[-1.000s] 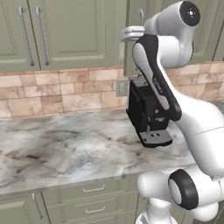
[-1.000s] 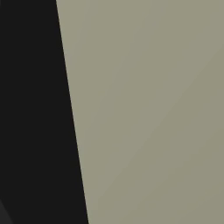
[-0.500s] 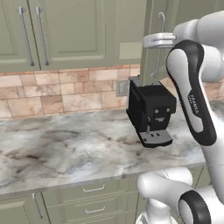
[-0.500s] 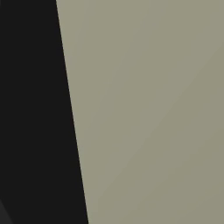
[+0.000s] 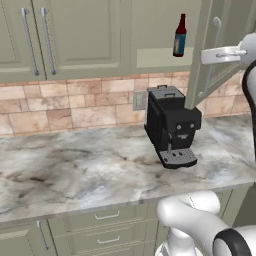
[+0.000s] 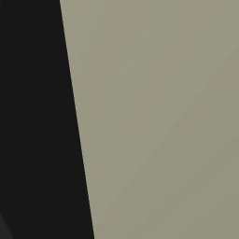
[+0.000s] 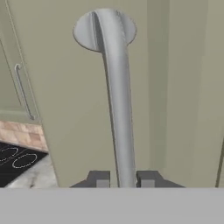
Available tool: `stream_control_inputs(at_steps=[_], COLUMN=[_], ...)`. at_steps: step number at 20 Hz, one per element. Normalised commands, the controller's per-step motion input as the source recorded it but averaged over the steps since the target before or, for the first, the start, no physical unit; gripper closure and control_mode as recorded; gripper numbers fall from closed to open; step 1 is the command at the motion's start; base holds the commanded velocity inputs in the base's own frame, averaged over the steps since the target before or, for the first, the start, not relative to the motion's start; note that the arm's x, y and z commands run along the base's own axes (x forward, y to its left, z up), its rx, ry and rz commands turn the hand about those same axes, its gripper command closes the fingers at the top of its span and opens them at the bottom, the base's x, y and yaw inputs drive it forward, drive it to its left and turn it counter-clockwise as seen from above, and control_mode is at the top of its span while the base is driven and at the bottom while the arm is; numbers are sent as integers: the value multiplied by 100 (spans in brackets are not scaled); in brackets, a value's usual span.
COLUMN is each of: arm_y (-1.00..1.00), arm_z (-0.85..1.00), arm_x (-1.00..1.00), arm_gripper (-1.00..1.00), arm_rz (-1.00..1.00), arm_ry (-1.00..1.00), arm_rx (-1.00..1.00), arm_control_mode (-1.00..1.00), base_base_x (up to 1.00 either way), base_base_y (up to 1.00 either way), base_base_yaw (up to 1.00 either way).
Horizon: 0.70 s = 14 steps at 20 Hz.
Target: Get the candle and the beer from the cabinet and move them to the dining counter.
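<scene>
the gripper (image 7: 122,180) is closed around the silver bar handle (image 7: 119,109) of the cabinet door (image 5: 202,50), one fingertip on either side. the arm reaches up at the right. the door is swung open, and the beer (image 5: 180,36) stands upright on the cabinet shelf, above a black coffee machine (image 5: 171,126) on the marbled worktop (image 5: 75,170).

From the left we look forward and down over the grey-white marbled worktop (image 5: 75,170) toward the sage-green wall cabinet (image 5: 85,35). Our right view sits tight against a flat olive panel (image 6: 158,116). Our hand view stares close along the cabinet's silver bar handle (image 7: 119,109).
</scene>
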Motion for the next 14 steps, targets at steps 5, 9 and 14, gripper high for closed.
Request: stream_control_inputs(at_steps=[5, 9, 14], arm_y=[0, 0, 15], arm_z=[-19, -11, -9], arm_x=[-49, -75, -58], arm_gripper=[-100, -100, -100], arm_rz=[1, 1, 0], arm_ry=[2, -1, 1], arm_rx=[2, 9, 7], arm_control_mode=[-100, -100, -100], base_base_x=[0, 0, 0], base_base_y=[0, 0, 0], base_base_yaw=[0, 0, 0])
